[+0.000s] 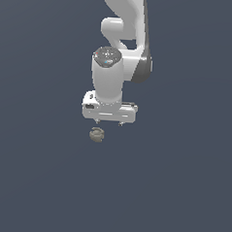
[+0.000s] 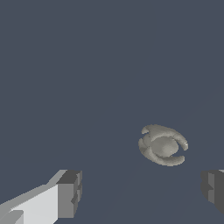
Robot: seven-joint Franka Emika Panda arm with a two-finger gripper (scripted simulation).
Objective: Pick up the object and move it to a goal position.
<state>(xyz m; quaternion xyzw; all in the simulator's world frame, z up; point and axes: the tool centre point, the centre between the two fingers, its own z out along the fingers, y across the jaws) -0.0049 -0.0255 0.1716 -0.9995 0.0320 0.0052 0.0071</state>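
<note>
**Small grey-tan ball lies on the floor below the spread gripper**

The ball (image 1: pixel 97 135) is a small, lumpy, roundish thing, grey-tan in colour, with a dark dimple on top in the exterior view. In the wrist view the ball (image 2: pixel 163 145) shows a smooth rounded core wrapped by curved, petal-like ridges, with a shadowed groove between core and ridges. It is far narrower than the white gripper body.

The ball sits on the plain dark blue-grey floor (image 1: pixel 181 190), just below the gripper (image 1: pixel 108 123) and toward the exterior view's left of the gripper's middle, close under one finger. It is apart from the gripper; nothing touches it.

The jaws stand wide apart and hold nothing: in the wrist view the two dark fingertips (image 2: pixel 71 194) appear near opposite edges, with bare floor between them, and the ball lies beyond that gap, nearer one fingertip than the other.

The white arm (image 1: pixel 124 31) rises above the gripper. Nothing stands between gripper and ball.
</note>
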